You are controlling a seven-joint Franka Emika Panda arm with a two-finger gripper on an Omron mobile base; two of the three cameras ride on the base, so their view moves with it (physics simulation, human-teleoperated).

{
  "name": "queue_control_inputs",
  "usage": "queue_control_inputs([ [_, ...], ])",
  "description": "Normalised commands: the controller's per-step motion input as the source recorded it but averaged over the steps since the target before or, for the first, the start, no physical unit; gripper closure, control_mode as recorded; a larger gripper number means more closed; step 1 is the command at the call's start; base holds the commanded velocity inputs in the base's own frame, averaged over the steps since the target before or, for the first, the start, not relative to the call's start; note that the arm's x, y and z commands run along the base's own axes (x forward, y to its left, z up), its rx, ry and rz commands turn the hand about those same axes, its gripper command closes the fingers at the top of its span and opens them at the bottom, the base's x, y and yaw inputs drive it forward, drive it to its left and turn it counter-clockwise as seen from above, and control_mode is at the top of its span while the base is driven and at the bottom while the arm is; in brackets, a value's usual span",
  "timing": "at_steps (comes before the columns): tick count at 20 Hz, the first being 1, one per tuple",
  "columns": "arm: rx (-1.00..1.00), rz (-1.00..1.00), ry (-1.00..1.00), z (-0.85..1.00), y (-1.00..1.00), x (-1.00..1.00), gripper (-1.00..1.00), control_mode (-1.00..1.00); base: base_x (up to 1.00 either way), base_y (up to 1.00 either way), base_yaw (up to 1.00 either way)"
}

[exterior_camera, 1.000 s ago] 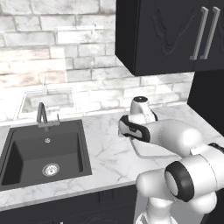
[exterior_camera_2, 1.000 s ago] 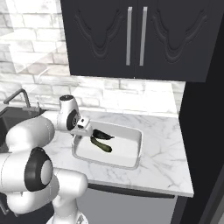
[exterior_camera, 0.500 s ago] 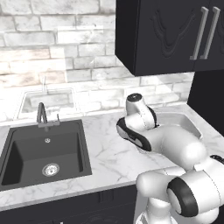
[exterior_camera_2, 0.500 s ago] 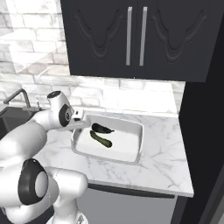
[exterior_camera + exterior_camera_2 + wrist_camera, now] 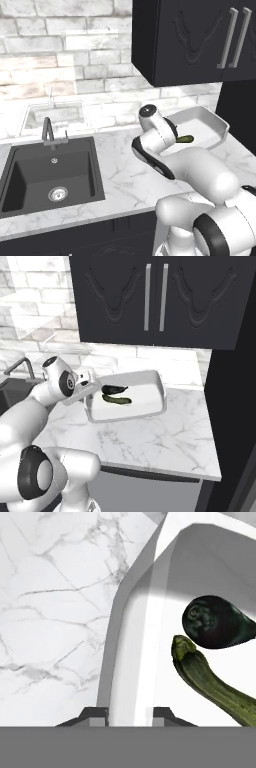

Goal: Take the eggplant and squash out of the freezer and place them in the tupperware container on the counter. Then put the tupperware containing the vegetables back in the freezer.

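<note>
White, faintly see-through plastic makes up the shallow rectangular tupperware container [image 5: 150, 387], and it reads as a light, thin-walled tray that will flex if taken by one edge. It is held up above the white grey-veined marble desk [image 5: 165, 441]. Inside it lie the dark purple, pear-shaped eggplant [image 5: 216, 623] and, just beside it and touching or nearly so, the long green squash [image 5: 210, 684]. Both are smooth and rounded, so they will likely roll toward whichever end dips when the tray tilts.

At the container's short end nearest the sink, the pincer [image 5: 129, 714] is clenched on the rim wall, one dark fingertip [image 5: 92, 716] outside the wall and the other inside. A one-edge hold on a slick, bendy wall carrying loose vegetables is a weak grasp, I judge: the far end will sag and the rim may slip out. Keeping the tray level and moving slowly would suit it best.

Beyond the container's gripped end lies the black sink basin [image 5: 47, 172] with its grey tap [image 5: 48, 131]. Above the container hang black wall cabinets [image 5: 155, 298] with pale vertical handles, and behind it runs a pale brick wall [image 5: 65, 55].
</note>
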Motion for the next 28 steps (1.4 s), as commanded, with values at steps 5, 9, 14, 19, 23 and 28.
queue_control_inputs([
  [5, -0.01, 0.09, 0.08, 0.07, 0.00, 0.09, 1.00, -1.00, 0.00, 0.00, 0.00],
  [9, -0.05, 0.04, 0.00, 0.04, 0.07, -0.07, 1.00, -1.00, 0.00, 0.00, 0.00],
  [14, -0.09, 0.13, -0.03, 0.41, 0.01, -0.47, 1.00, -1.00, 0.00, 0.00, 0.00],
  [19, -0.05, 0.18, -0.02, 0.51, 0.00, -0.63, 1.00, -1.00, 0.00, 0.00, 0.00],
  [23, -0.01, 0.19, 0.00, 0.42, 0.00, -0.69, 1.00, -1.00, 0.00, 0.00, 0.00],
  [28, 0.00, 0.11, 0.00, 0.28, 0.00, -0.73, 1.00, -1.00, 0.00, 0.00, 0.00],
])
